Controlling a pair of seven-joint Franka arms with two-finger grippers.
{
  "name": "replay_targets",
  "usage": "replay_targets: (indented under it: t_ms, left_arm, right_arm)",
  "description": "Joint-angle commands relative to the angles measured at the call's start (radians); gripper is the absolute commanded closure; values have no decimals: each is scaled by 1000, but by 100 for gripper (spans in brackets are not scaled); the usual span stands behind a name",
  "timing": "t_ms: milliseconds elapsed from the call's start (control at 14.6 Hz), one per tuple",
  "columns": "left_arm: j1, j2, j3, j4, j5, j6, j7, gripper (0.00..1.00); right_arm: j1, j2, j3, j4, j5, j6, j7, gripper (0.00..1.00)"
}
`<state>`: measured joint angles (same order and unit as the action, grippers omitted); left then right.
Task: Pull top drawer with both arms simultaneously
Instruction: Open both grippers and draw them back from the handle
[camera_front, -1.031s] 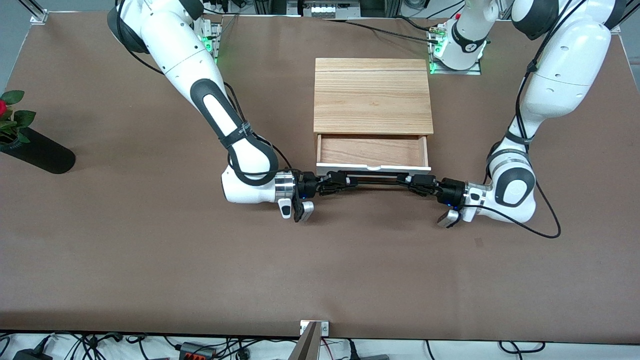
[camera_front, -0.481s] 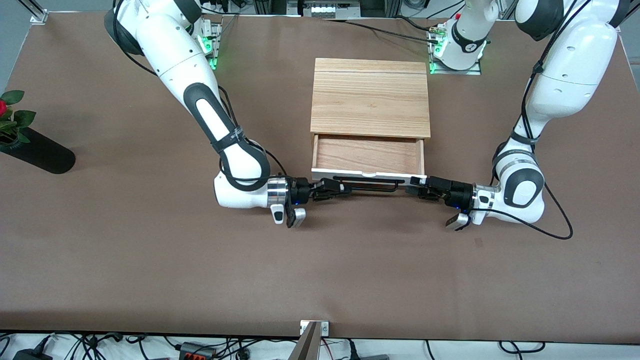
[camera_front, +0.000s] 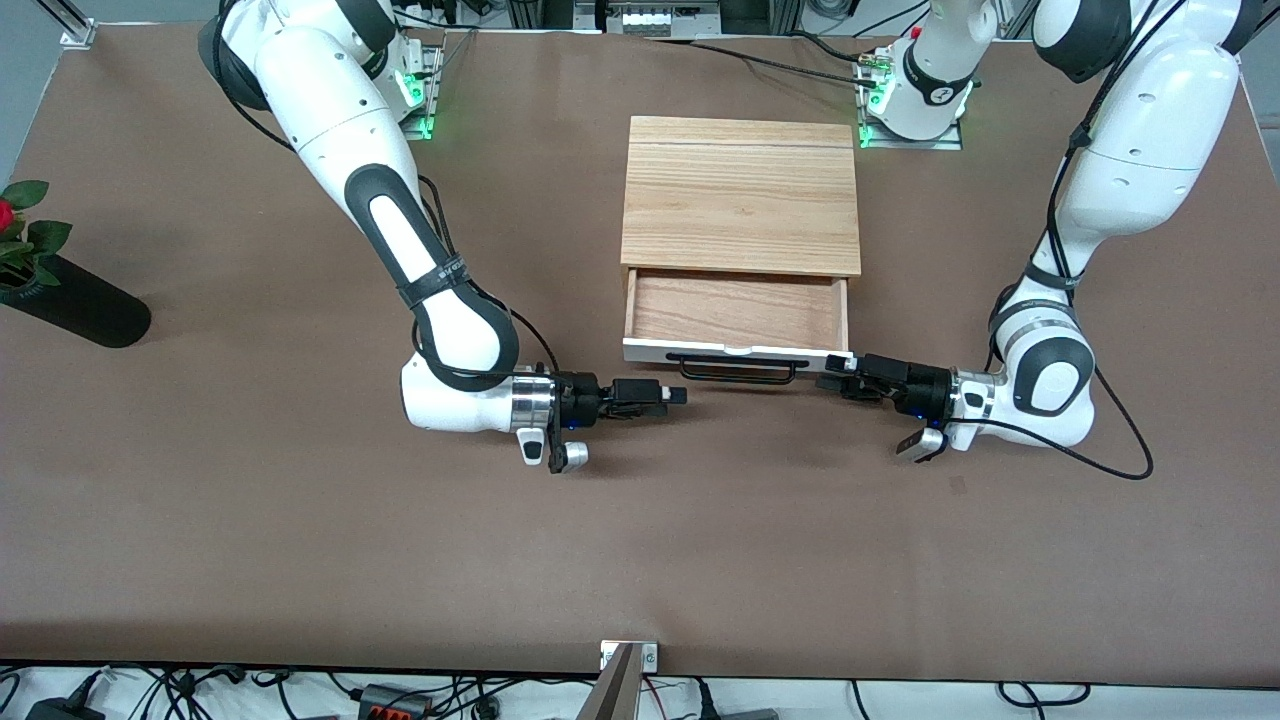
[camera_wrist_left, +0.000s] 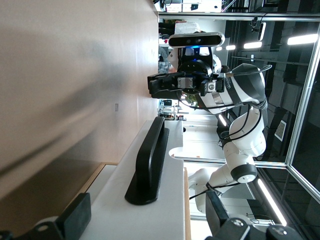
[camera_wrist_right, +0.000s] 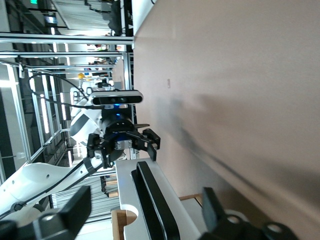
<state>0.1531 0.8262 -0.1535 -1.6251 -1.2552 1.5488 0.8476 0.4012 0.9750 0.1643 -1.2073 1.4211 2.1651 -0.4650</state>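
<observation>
The top drawer (camera_front: 737, 309) stands pulled open from the wood-grain cabinet (camera_front: 740, 195), its light wood inside showing. Its white front panel (camera_front: 650, 349) carries the black bar handle (camera_front: 738, 373). My right gripper (camera_front: 672, 396) is open and empty, just off the handle's end toward the right arm's end of the table. In the right wrist view (camera_wrist_right: 146, 197) the handle (camera_wrist_right: 152, 200) lies ahead between the spread fingers. My left gripper (camera_front: 832, 374) is open at the panel's other end. In the left wrist view (camera_wrist_left: 147, 202) the panel (camera_wrist_left: 165, 220) lies between the fingers and the handle (camera_wrist_left: 149, 160) ahead.
A black vase (camera_front: 75, 305) with a red rose lies at the right arm's end of the table. The arm bases (camera_front: 915, 100) stand along the table's edge by the cabinet's back. Cables trail from both wrists. Bare brown tabletop (camera_front: 640, 540) lies nearer the camera.
Both grippers have let go of the handle and drawn outward along it, the right one farther. The cabinet shifted slightly toward the right arm's end a second ago; the drawer stays open.
</observation>
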Motion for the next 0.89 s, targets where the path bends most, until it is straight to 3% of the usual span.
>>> replay_targets:
  t_ms: [0,137,550,824]
  left_arm:
    - [5,-44,8,17,3,-10,-22,0]
    - [19,-52,12,60,52,-13,-73,0]
    - [20,-130,11,171,345,-42,-407,0]
    - [11,-174,0,230,620,-70,-623,0]
  right_arm:
    - [-22,-13,-3,9,-80,-51,86,0]
    - [-44,-13,-19,15,-144,-71,199,0]
    - [-68,-21,-87,146,-451,-286,537,0]
    - [-71,-83,-190,166,-517,-387,669,0]
